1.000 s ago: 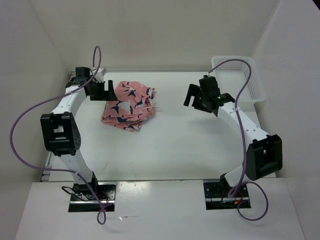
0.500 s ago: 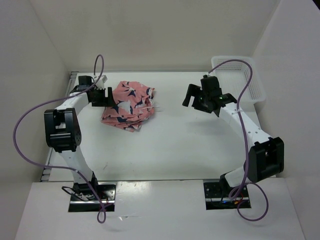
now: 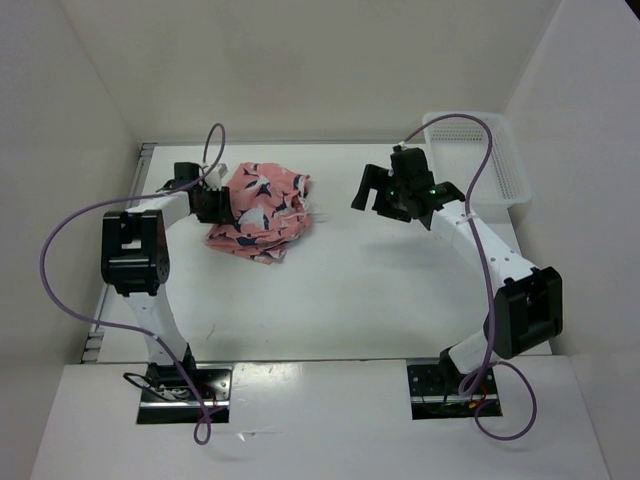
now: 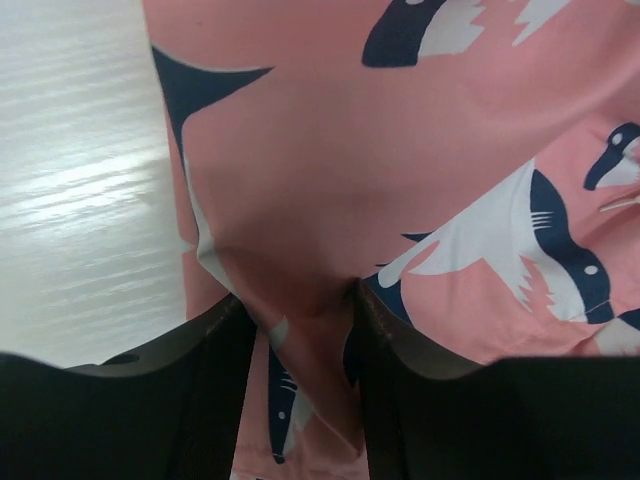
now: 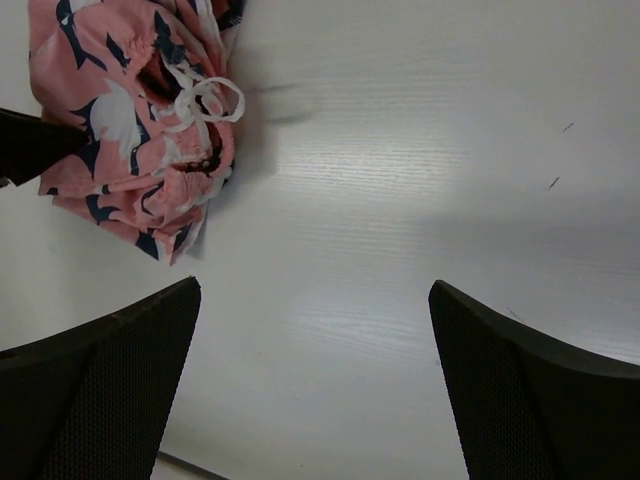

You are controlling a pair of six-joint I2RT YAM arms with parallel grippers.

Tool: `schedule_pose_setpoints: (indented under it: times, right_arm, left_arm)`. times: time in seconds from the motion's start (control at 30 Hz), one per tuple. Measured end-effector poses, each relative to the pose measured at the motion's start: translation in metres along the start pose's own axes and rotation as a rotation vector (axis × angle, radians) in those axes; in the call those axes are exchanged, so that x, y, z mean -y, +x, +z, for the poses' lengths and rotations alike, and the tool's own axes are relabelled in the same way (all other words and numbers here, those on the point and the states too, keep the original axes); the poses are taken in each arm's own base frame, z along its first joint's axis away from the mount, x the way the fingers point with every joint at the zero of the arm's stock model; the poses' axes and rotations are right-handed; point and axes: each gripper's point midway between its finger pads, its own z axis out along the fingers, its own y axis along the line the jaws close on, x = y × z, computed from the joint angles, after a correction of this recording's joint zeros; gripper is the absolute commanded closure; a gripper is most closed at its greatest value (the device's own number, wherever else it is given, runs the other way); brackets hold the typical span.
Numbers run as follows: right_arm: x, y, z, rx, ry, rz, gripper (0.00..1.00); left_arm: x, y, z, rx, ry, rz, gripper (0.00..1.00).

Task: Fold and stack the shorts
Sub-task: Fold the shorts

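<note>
A: Where to look for the shorts [image 3: 262, 213]?

B: Crumpled in a heap at the far left of the table [image 3: 380, 290], well apart from the basket [image 3: 500, 170]. About to be pinched at the left edge by the left gripper [image 3: 215, 203], with the jaws closing on a raised ridge of cloth

A: And the right gripper [image 3: 372, 195]?

B: Spread wide, holding nothing, hovering over the table to the right of the heap

A: How to do this pick-up well?

B: Probably best to lift slowly and check for a single layer in the pinch. Looks like a shallow bite, so likely to slip under a jerk. Then bring the right side in toward the end with the white drawstring [image 5: 205, 100] and take the waistband itself, not the loose cord. Draw apart gently to spread the cloth flat before any fold
</note>
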Motion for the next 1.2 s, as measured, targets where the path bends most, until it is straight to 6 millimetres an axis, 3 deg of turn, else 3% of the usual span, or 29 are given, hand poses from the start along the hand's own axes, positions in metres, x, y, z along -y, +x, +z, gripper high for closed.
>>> schedule_pose_setpoints:
  times: [0.2,0.4,0.5,0.53,0.6,0.67,0.9,1.03,1.2]
  right_arm:
    - [-0.004,0.004,0.003,-0.013,-0.006,-0.002,0.0]
    - [-0.005,0.006,0.006,-0.022,-0.012,-0.001,0.0]
    - [-0.005,0.007,0.008,-0.025,-0.014,0.0,0.0]
    - [-0.005,0.007,0.008,-0.027,-0.013,0.0,0.0]
    - [-0.004,0.008,0.01,-0.028,-0.007,-0.002,0.0]
    - [-0.001,0.006,0.01,-0.019,0.008,-0.006,0.0]
    - [-0.002,-0.019,0.0,0.049,0.044,-0.048,0.0]
    - [-0.006,-0.04,-0.009,0.099,0.048,-0.067,0.0]
    - [-0.002,-0.065,-0.018,0.147,0.08,-0.072,0.0]
  left_arm:
    - [0.027,0.013,0.008,-0.017,0.03,0.05,0.5]
    - [0.098,0.033,0.016,-0.07,0.143,0.162,0.46]
    - [0.13,0.041,0.017,-0.099,0.204,0.21,0.35]
    - [0.137,0.042,0.016,-0.112,0.215,0.218,0.22]
    - [0.144,0.04,0.012,-0.127,0.222,0.228,0.1]
    - [0.142,0.032,0.003,-0.128,0.21,0.215,0.0]
    - [0.117,-0.034,-0.064,0.016,0.12,0.18,0.0]
    - [0.127,-0.07,-0.099,0.133,0.116,0.214,0.0]
    - [0.135,-0.092,-0.122,0.219,0.106,0.242,0.0]
